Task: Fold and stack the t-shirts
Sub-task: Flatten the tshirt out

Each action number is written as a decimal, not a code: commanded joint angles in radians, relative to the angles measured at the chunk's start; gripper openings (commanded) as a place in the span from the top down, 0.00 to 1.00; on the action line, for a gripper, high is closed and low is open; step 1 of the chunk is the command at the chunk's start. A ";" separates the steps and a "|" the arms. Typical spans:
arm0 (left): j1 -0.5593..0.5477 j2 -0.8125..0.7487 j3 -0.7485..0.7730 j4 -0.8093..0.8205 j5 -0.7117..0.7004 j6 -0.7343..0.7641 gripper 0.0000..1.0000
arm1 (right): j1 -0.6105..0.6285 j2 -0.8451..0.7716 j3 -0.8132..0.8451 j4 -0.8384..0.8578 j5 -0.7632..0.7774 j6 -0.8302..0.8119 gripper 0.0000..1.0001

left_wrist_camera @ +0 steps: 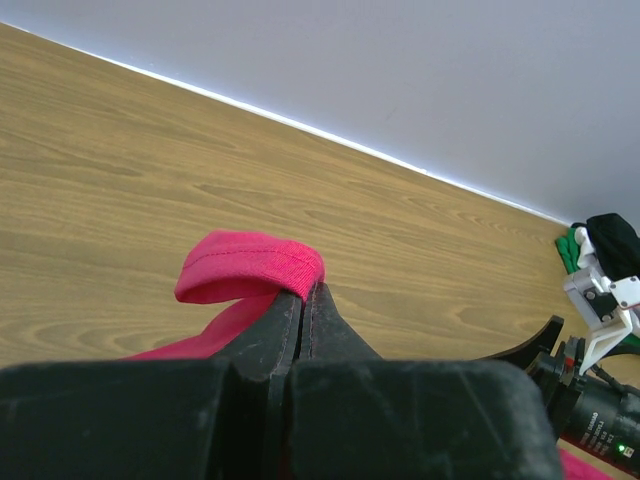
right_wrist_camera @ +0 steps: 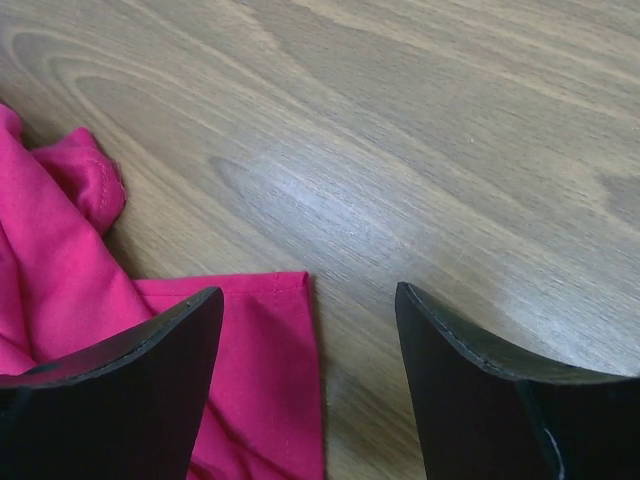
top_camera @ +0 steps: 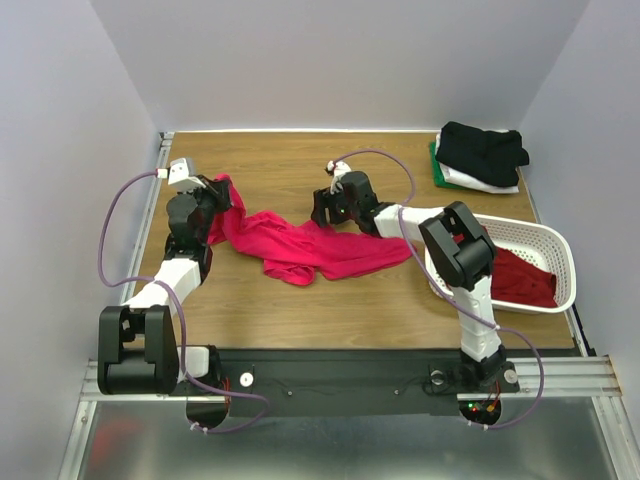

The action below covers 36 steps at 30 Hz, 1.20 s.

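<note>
At table's right, basket (top_camera: 562,262), dark red t-shirt (top_camera: 522,279) inside

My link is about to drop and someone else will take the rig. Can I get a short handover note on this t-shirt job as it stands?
Left gripper: shut on a hem of the pink shirt, at its left end.
Right gripper: open, low over a corner of the same shirt, not gripping.
The pink shirt lies crumpled mid-table, unfolded.
The dark red shirt sits loose in the white basket.
Done: black shirt, white shirt and green shirt are folded and stacked at the far right corner.
Left: fold the pink shirt, then the dark red one, and add both to the stack.
</note>
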 commanded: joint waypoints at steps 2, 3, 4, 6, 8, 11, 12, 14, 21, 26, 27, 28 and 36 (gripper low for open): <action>0.002 -0.031 0.006 0.071 0.018 0.003 1.00 | 0.013 0.012 0.026 -0.014 0.029 -0.019 0.27; 0.002 -0.031 0.006 0.072 0.018 0.003 1.00 | 0.014 0.015 0.027 -0.017 0.036 -0.019 0.29; 0.002 -0.033 0.004 0.071 0.020 0.003 1.00 | 0.016 0.015 0.029 -0.017 0.037 -0.019 0.31; 0.002 -0.034 0.003 0.071 0.018 0.003 1.00 | 0.017 0.018 0.032 -0.025 0.035 -0.020 0.36; 0.002 -0.036 0.001 0.071 0.017 0.003 1.00 | 0.022 0.018 0.032 -0.028 0.034 -0.025 0.36; 0.002 -0.036 0.003 0.071 0.017 0.003 1.00 | 0.032 0.019 0.033 -0.033 0.032 -0.029 0.37; 0.002 -0.036 0.001 0.071 0.018 0.003 1.00 | 0.034 0.021 0.033 -0.034 0.030 -0.032 0.38; 0.002 -0.036 -0.001 0.071 0.018 0.003 1.00 | 0.040 0.024 0.037 -0.037 0.032 -0.033 0.39; 0.002 -0.042 -0.004 0.072 0.021 0.003 1.00 | 0.062 0.022 0.035 -0.056 0.050 -0.045 0.40; 0.002 -0.039 -0.004 0.074 0.026 0.003 1.00 | 0.075 0.018 0.032 -0.057 0.050 -0.049 0.41; 0.002 -0.040 -0.004 0.074 0.026 0.003 1.00 | 0.077 0.019 0.035 -0.059 0.050 -0.051 0.41; 0.002 -0.043 -0.005 0.075 0.027 0.003 1.00 | 0.081 0.022 0.035 -0.059 0.050 -0.051 0.41; 0.002 -0.046 -0.008 0.078 0.029 0.002 1.00 | 0.088 0.038 0.044 -0.066 0.053 -0.052 0.65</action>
